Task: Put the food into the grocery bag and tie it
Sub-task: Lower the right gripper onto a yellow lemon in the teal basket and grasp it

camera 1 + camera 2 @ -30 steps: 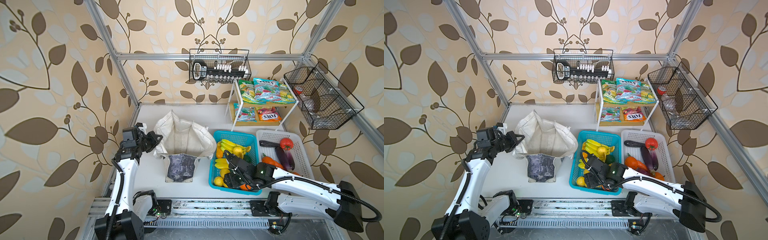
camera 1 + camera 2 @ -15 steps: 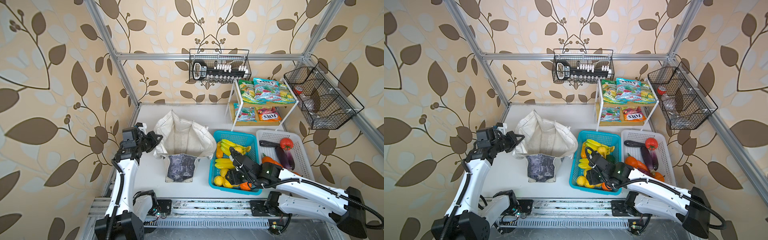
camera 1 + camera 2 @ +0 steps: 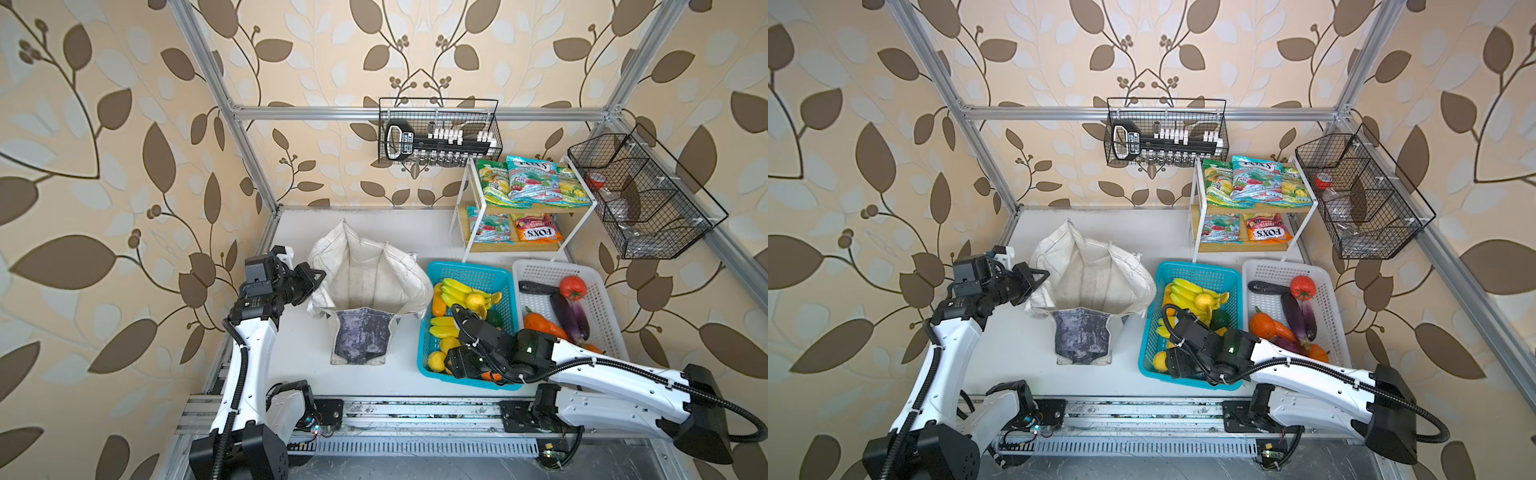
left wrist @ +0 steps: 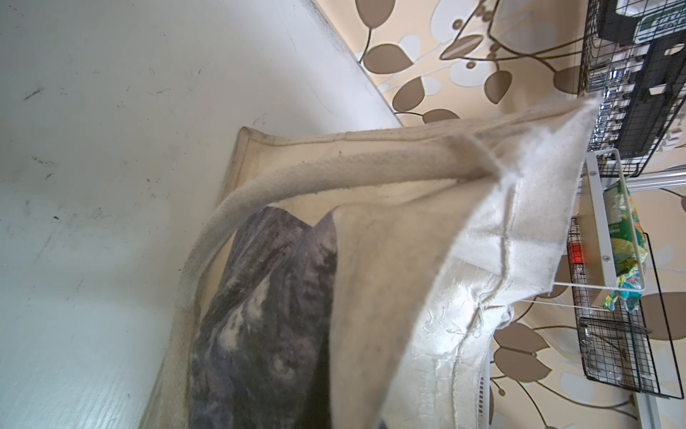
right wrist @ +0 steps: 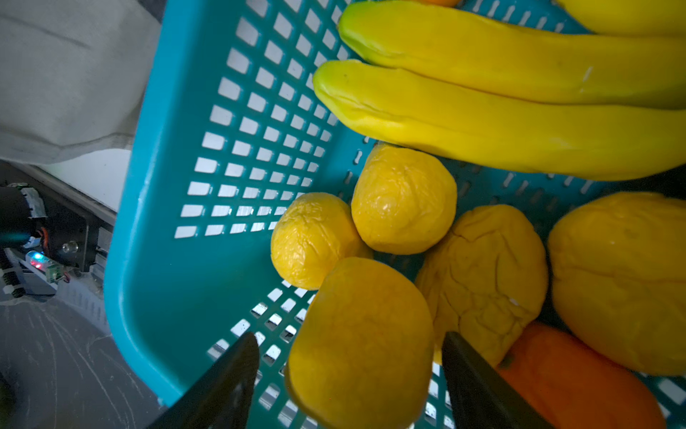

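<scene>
The off-white grocery bag (image 3: 365, 270) (image 3: 1092, 270) stands open mid-table, its grey print panel facing front. My left gripper (image 3: 309, 276) is shut on the bag's left rim; in the left wrist view the bag's fabric (image 4: 389, 260) hides the jaws. My right gripper (image 5: 349, 371) (image 3: 461, 361) is down in the front end of the blue basket (image 3: 469, 268). It is open, with a black finger (image 5: 230, 375) on either side of an orange-yellow fruit (image 5: 360, 345) and a gap at each side. Bananas (image 5: 501, 122) and more yellow fruit (image 5: 402, 198) lie beside it.
A white basket (image 3: 536, 270) at the right holds eggplants (image 3: 567, 311), a tomato (image 3: 572, 286) and orange produce. Sweet packets (image 3: 532, 183) lie on a two-tier white rack at the back right. Black wire baskets (image 3: 440, 133) hang on the back and right walls.
My right gripper has moved toward the front end of the blue basket and its jaws have widened a little around the fruit. The left arm and the bag have not moved.
</scene>
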You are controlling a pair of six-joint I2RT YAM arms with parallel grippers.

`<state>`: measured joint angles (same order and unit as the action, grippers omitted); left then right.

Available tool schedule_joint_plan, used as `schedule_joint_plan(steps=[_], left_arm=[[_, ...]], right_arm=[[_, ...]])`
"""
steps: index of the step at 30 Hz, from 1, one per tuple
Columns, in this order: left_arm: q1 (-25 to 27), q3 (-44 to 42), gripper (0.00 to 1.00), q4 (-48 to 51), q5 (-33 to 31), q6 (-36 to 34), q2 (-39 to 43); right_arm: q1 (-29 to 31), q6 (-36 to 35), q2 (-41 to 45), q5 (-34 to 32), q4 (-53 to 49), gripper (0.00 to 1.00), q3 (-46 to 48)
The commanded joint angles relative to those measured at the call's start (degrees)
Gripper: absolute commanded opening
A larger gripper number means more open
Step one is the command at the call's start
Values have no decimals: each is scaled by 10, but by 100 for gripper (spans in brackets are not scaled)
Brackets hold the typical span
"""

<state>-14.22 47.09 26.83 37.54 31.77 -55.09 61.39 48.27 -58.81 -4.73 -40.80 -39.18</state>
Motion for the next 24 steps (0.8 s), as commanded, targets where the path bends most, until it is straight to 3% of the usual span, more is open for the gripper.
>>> schedule_joint_plan(steps=[1,14,24], left_arm=[[3,-6,0,1,15,-3,3],[3,-7,0,1,14,0,8],[2,-8,0,-3,20,1,10]], right_arm=[[15,32,-15,-26,8,78,19],[13,14,-11,-60,-8,57,-6],[-28,-38,39,-66,-37,58,-65]])
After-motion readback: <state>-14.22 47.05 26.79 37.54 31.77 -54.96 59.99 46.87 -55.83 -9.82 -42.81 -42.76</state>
